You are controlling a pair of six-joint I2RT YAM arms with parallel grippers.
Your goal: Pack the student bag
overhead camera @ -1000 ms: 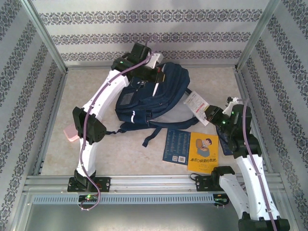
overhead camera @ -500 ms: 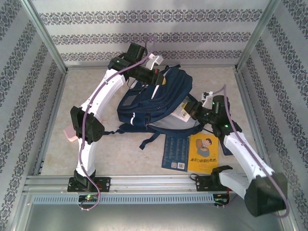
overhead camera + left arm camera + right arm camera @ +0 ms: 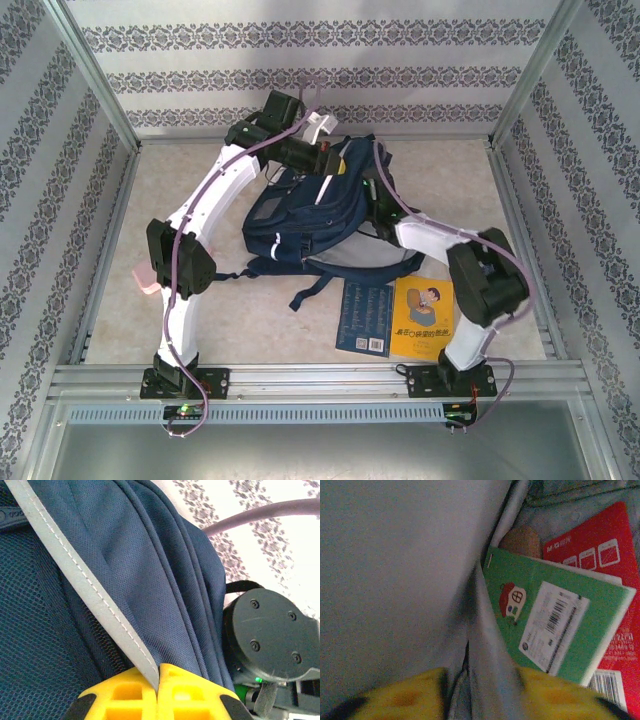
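right hand [image 3: 480, 692] gone into student bag [image 3: 292, 215] | half-open, holding nothing | left hand [image 3: 158, 680] pinches its stripe

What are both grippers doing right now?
Left gripper: shut on the student bag, at its pale stripe.
Right gripper: open inside the bag, grey lining between its jaws.

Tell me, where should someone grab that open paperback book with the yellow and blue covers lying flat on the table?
Probably its near edge, coming from above on the arm-base side. The yellow-and-blue paperback book lies spread open, covers up, flat on the table, so only an edge offers a pinch, and the far edge sits close to the navy-blue fabric backpack and its dark strap.
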